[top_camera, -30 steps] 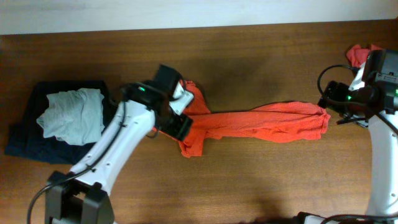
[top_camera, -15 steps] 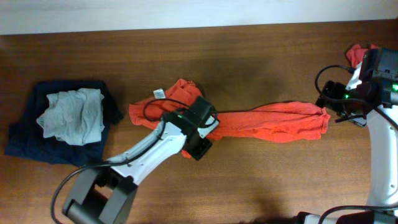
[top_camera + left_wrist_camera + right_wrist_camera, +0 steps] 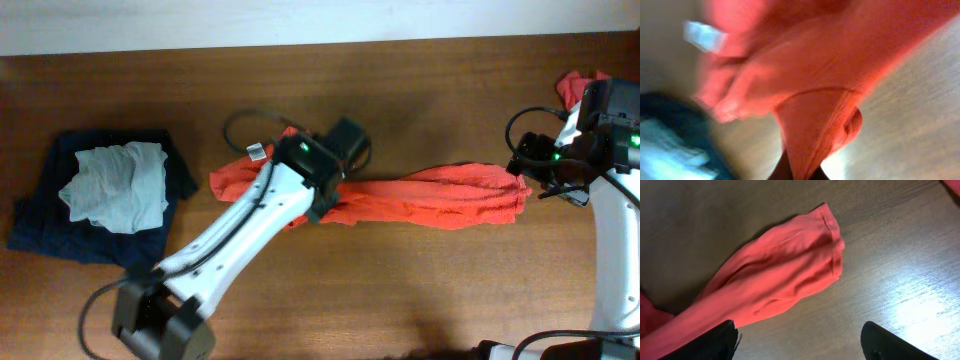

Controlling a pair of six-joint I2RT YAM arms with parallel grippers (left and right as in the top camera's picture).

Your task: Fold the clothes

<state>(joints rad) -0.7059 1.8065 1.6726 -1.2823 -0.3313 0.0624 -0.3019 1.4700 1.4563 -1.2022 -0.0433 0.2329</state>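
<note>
Within the last second the left pincer [image 3: 797, 172] stayed over the left part of the orange-red T-shirt [image 3: 440, 195] and snapped together on a fold of cloth. That suggested a fresh grip for straightening the bunched, rope-like shirt, which lay across the middle of the worktop [image 3: 420, 290]. The right pincer [image 3: 797, 342] stayed apart, empty, over the shirt's right end. There were two orange-red shirts, the second T-shirt [image 3: 572, 85] at the far right edge, plus one navy garment [image 3: 40, 230] under one pale grey garment [image 3: 115, 185].

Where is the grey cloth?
Seen from overhead, the grey cloth lies on a dark blue garment at the table's left side, left of the orange-red T-shirt.
</note>
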